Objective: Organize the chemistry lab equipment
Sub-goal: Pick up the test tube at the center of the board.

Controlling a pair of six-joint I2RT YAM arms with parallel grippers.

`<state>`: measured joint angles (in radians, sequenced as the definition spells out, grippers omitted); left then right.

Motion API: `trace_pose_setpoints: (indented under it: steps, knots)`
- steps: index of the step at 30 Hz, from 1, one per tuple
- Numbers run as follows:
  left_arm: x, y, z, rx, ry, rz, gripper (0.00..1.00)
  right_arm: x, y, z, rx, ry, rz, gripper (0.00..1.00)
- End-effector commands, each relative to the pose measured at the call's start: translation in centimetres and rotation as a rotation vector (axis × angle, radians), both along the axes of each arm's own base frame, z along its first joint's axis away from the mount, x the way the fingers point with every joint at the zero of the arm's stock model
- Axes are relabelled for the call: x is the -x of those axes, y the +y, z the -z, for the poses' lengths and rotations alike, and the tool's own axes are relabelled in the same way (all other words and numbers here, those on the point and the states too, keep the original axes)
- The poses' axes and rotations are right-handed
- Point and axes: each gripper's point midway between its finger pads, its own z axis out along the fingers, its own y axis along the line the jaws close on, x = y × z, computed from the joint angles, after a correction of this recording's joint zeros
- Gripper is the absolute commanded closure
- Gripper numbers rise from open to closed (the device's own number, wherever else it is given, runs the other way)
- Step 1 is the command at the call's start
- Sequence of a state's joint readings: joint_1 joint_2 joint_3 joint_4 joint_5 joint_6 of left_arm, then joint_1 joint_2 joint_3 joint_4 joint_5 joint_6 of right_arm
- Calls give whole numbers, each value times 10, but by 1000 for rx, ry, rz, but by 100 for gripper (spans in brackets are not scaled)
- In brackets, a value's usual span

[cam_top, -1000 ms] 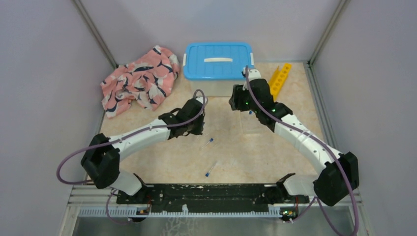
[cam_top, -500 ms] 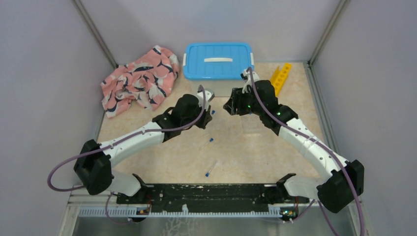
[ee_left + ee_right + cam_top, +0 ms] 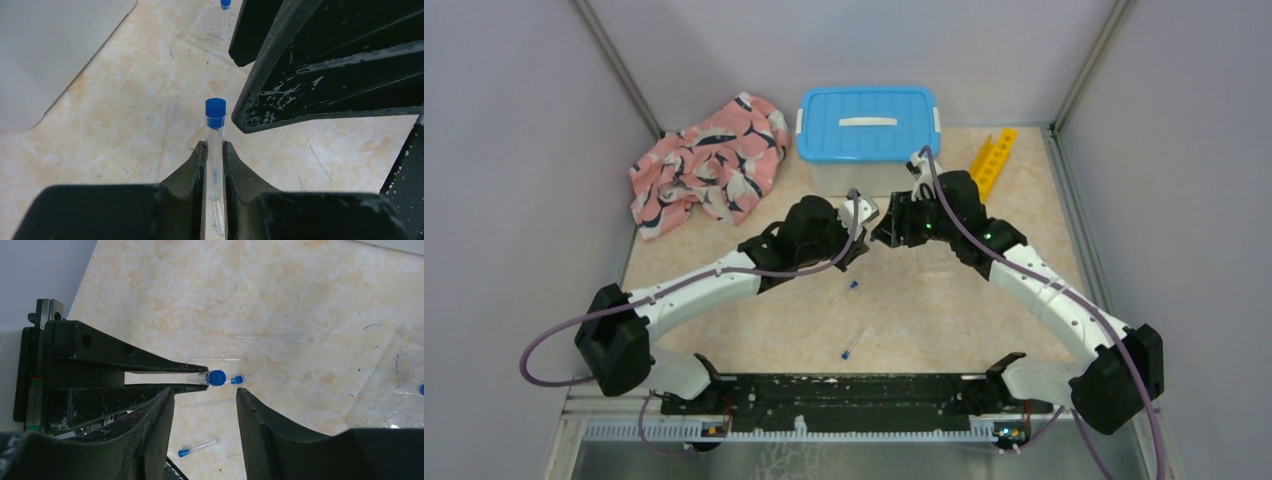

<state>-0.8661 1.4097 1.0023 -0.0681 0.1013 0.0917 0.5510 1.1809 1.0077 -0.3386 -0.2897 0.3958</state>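
My left gripper (image 3: 214, 145) is shut on a thin clear tube (image 3: 215, 165), whose blue cap (image 3: 215, 107) sticks out past the fingertips. My right gripper (image 3: 205, 395) is open. The held tube's cap (image 3: 216, 377) sits just beyond its tips, outside the gap. In the top view both grippers, left (image 3: 861, 232) and right (image 3: 882, 228), meet tip to tip in front of the bin. Two more capped tubes (image 3: 846, 292) (image 3: 854, 345) lie on the table nearer the bases. The yellow holed rack (image 3: 994, 162) lies at the back right. Tongs and ball are out of view.
A white bin with a blue lid (image 3: 868, 125) stands at the back centre. The pink whale-patterned cloth (image 3: 709, 165) is bunched at the back left. A clear plastic tube rack with a blue-capped tube inside lies under the right arm.
The left arm has carried its tube right and away from the bases. The right gripper has swung left toward it, so the two now meet in front of the bin.
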Motion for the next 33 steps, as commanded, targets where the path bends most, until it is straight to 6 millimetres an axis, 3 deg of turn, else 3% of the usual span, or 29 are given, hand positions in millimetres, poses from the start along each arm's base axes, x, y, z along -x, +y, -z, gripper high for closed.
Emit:
trace_pose_setpoints:
  steps: [1, 15, 24, 33]
  knots:
    - [3, -10, -26, 37, -90, 69, 99, 5, 8, -14, -49, -29, -39, 51]
    - [12, -14, -47, 58, -168, 141, 100, 11, 11, 2, -45, 4, -58, 51]
    - [25, -15, -43, 33, -172, 202, 100, 14, 16, 1, -68, 14, -85, 51]
    - [25, -13, -45, 27, -195, 205, 100, 17, 20, 6, -78, 40, -110, 63]
